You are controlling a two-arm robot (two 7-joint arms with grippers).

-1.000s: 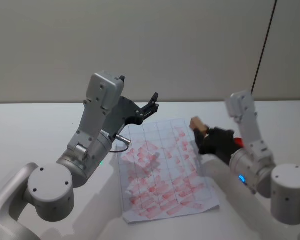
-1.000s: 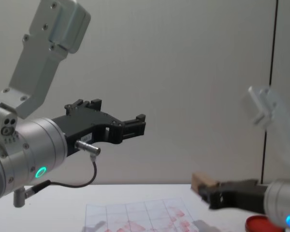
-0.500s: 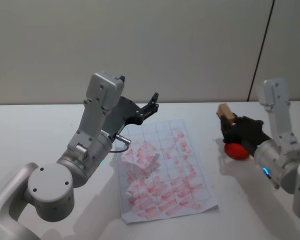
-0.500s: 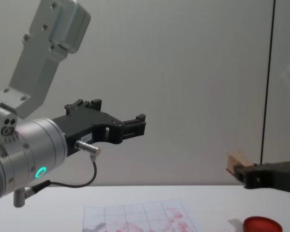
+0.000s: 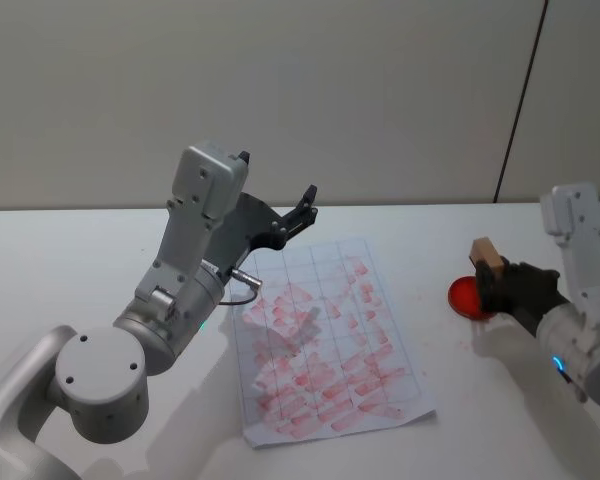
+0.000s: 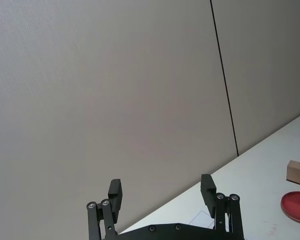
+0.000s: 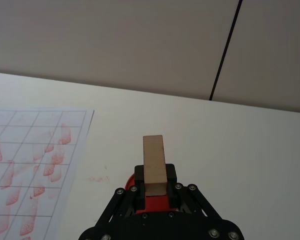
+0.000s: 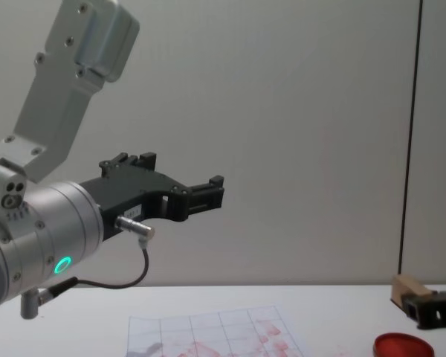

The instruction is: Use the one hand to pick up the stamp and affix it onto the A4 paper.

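While clenched on stamp (image 5: 485, 253), right gripper (image 5: 492, 283) hovers over red ink dish (image 5: 462, 297).

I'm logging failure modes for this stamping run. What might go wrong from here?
The right claw grips only the stamp's lower end, so it may tilt or slip when pressed. It hangs over the red ink pad, and over-inking could smear. The A4 paper is already crowded with red marks.

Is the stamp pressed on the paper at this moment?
No, the right gripper holds the stamp above the red ink pad, beside the paper.
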